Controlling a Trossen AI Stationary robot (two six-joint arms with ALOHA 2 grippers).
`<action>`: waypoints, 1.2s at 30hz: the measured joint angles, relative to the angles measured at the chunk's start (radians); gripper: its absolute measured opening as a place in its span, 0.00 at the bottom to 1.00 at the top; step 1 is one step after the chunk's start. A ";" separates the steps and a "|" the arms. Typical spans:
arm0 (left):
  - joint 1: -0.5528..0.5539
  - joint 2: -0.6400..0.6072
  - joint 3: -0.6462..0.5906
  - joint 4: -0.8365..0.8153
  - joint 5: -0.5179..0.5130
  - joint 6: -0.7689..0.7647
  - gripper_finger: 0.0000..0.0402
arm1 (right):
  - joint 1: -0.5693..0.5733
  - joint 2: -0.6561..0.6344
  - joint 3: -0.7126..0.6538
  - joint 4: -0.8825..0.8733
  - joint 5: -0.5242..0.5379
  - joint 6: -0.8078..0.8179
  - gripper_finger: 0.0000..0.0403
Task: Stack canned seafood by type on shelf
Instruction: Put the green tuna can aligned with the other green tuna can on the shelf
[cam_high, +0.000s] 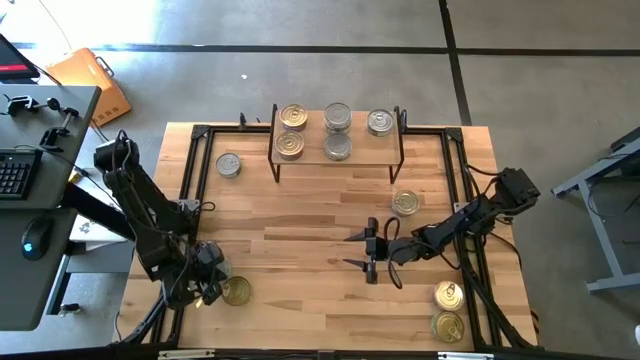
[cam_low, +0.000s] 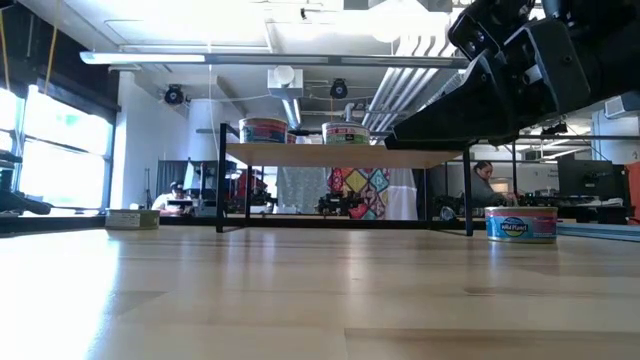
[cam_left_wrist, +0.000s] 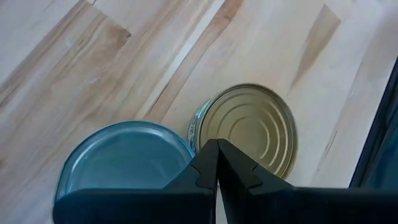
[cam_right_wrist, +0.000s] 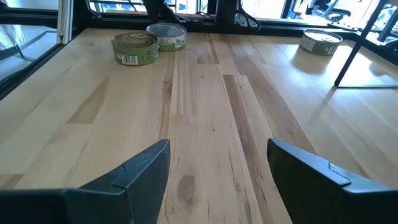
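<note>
Right gripper (cam_right_wrist: 217, 180) gapes wide above bare table (cam_right_wrist: 205, 93).

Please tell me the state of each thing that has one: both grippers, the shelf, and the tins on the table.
left gripper: shut, holding nothing, above two tins at the table's near left corner.
right gripper: open, empty, over mid-table.
shelf: upright, five tins on top.
silver-lid tin: upright on the table, left of the shelf.
gold-lid tin: upright on the table, near the shelf's right leg.
</note>
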 joint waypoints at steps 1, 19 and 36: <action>0.000 0.000 0.000 0.004 -0.001 0.000 0.00 | 0.000 0.000 0.000 -0.004 0.000 0.003 0.64; 0.160 0.172 0.001 0.351 0.092 0.322 0.00 | 0.061 -0.045 0.000 -0.101 0.073 -0.014 0.64; 0.415 0.151 0.001 0.390 -0.177 0.700 0.00 | 0.156 -0.465 0.000 -0.734 0.232 0.326 0.64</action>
